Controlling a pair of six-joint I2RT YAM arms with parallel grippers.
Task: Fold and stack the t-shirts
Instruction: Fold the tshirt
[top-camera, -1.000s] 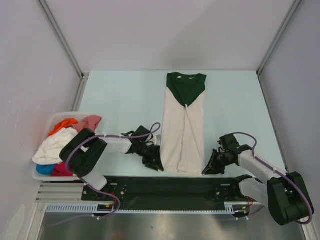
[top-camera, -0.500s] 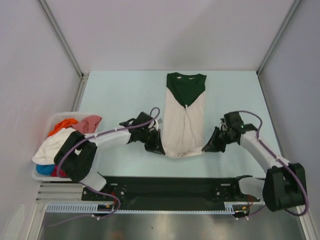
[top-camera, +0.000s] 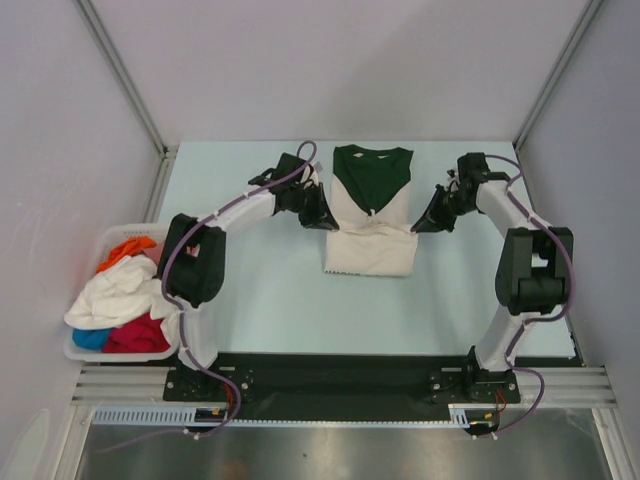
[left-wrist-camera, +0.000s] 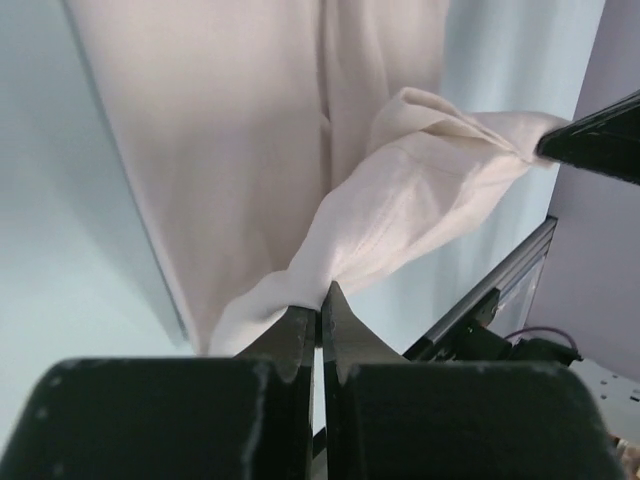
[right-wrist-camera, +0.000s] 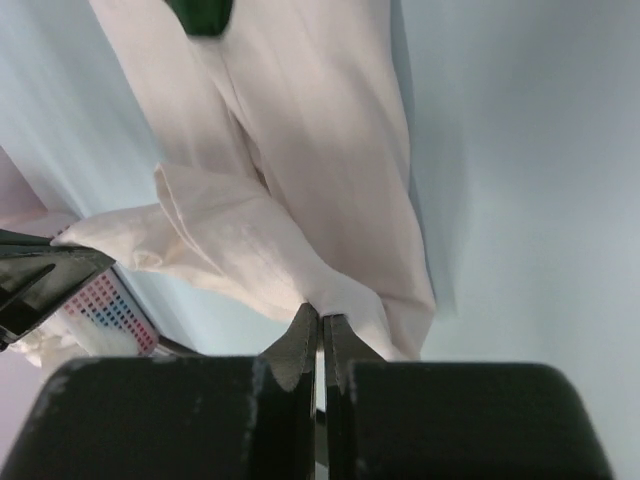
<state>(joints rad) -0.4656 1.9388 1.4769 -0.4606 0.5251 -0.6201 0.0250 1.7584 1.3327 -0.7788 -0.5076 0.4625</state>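
**Top external view.** The cream-white cloth t-shirt with a dark green top section (top-camera: 368, 252) lies at the centre of the pale blue tabletop (top-camera: 250, 290), collar towards the top of the frame. Within the last second, its lower hem has been carried from the bottom of the frame up towards the green section, so the long strip is now halved in length. The left tool (top-camera: 322, 219) and the right tool (top-camera: 421, 224) are positioned at either side of the shirt, just below the collar. The remaining coloured t-shirts (top-camera: 115, 295) are heaped in the white plastic basket (top-camera: 85, 352) at lower left.

**Left wrist view.** The left tool (left-wrist-camera: 322, 312) is closed tight, with a corner of the cream hem pinched between its fingers.

**Right wrist view.** The right tool (right-wrist-camera: 321, 335) is likewise clamped shut on the opposite hem corner.

**Consequence.** The lengthwise fold is judged almost complete. The hem has yet to be laid flat and released before stacking.
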